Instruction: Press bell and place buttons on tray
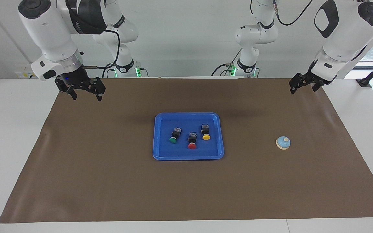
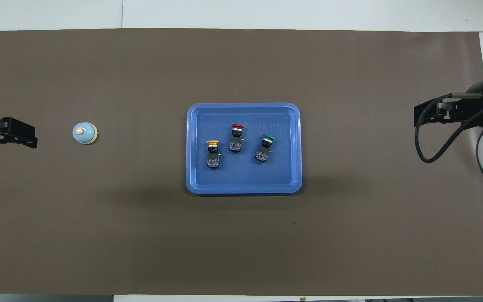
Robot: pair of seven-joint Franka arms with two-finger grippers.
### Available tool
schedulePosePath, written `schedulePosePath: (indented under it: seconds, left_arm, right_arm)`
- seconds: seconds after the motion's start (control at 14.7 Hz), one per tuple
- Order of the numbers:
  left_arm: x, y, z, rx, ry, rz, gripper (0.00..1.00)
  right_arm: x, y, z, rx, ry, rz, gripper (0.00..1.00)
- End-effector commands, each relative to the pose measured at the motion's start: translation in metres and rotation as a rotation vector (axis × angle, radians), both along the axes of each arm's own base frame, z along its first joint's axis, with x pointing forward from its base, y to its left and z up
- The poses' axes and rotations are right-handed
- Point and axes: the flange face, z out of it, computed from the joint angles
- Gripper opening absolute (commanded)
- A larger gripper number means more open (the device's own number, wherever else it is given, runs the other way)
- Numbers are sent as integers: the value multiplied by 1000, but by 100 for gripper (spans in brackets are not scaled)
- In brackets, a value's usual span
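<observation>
Noting all three black-bodied push-button switches, green-capped [image 1: 174,136], red-capped [image 1: 192,141] and yellow-capped [image 1: 205,132], lying on their sides inside the shallow bright-blue plastic tray [image 1: 188,156] at mid-table. Small light-blue dome bell [image 1: 283,142] sits on the brown mat toward the left arm's end, well apart from the tray. Left gripper [image 1: 304,84] and right gripper [image 1: 85,92] hang wide open and empty over the mat's short ends. Risk, as a judgement: an off-centre press could skid the light bell; a stray reach could roll the buttons.
</observation>
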Motion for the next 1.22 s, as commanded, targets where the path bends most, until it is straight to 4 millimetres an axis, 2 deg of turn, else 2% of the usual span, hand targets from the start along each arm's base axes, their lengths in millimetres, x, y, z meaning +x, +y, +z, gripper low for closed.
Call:
schedulePosePath:
  seconds: [0.0, 0.14, 0.2, 0.54, 0.81, 0.95, 1.02, 1.09, 1.15]
  left_arm:
    - [-7, -1, 4, -8, 1, 10, 100]
    - [-7, -1, 4, -8, 1, 10, 100]
    - [-7, -1, 4, -8, 1, 10, 100]
    - [-8, -3, 5, -7, 2, 7, 100]
    - [-9, -1, 7, -7, -9, 13, 100]
    - [0, 0, 4, -11, -74, 10, 100]
    - [2, 0, 5, -11, -94, 11, 74]
    - [1, 0, 6, -11, -85, 11, 29]
    - [-1, 0, 5, -10, -72, 13, 5]
  right_arm:
    - [-2, -24, 2, 15, -3, 56, 100]
    - [-4, -44, 2, 20, 1, 34, 100]
    - [-5, -45, 3, 21, 1, 32, 100]
    - [-3, -34, 34, 59, -22, 35, 100]
    - [-3, -30, 29, 60, 0, 43, 100]
    - [-4, -28, 29, 61, 8, 44, 100]
    - [-4, -28, 28, 61, 9, 44, 100]
    - [-5, -27, 28, 61, 14, 46, 100]
    - [-6, -27, 27, 62, 20, 44, 100]
